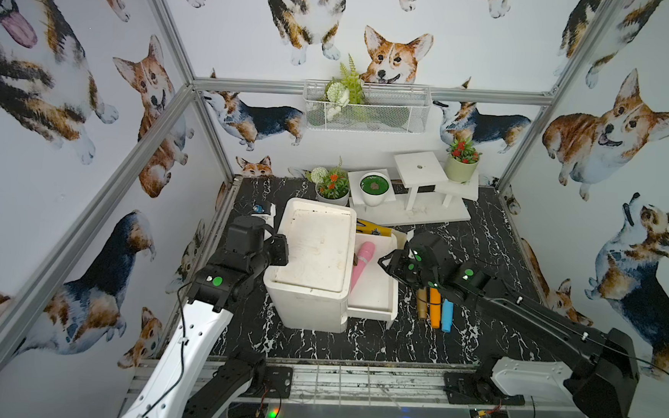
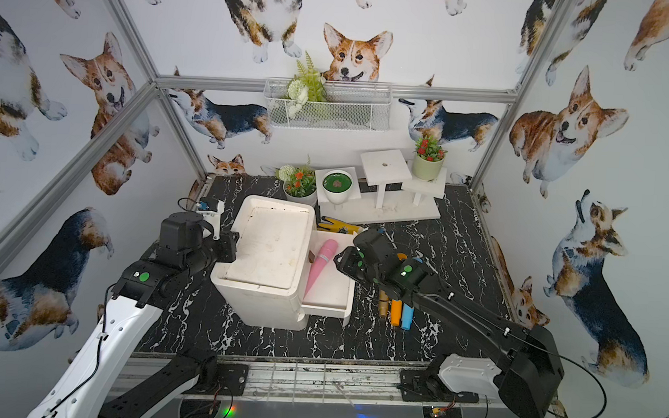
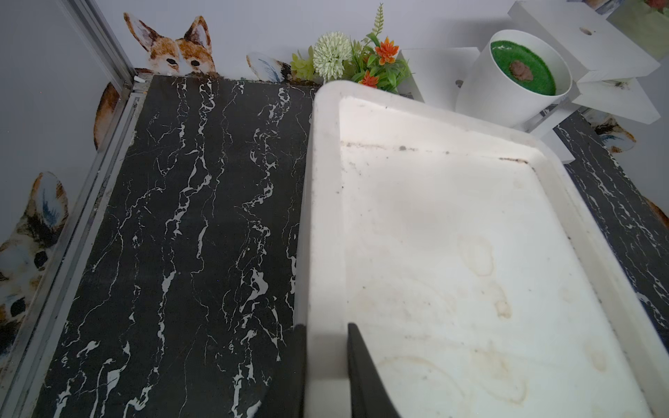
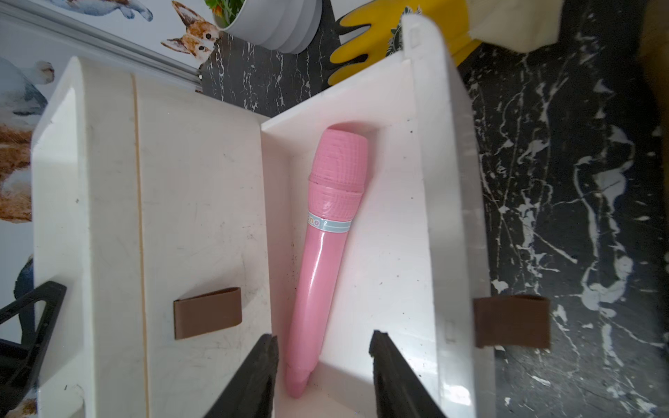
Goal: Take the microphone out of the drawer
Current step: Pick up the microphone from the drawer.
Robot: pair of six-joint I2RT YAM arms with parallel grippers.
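Right wrist view: one microphone (image 4: 325,231), one drawer (image 4: 427,217) pulled out of one white cabinet (image 4: 195,202), two brown tabs (image 4: 207,313). Microphone lies flat in drawer, head toward far edge of bench (image 1: 499,224). All pink: ribbed two-part head, pale blue band, glossy tapering handle. Right gripper (image 4: 323,334) spread, one finger each side of handle tip, gaps both sides. Left gripper (image 3: 325,325) pinches cabinet's top rim. On bench beside drawer: three tubes (image 1: 434,309), brown, orange, blue; one yellow glove (image 1: 375,230).
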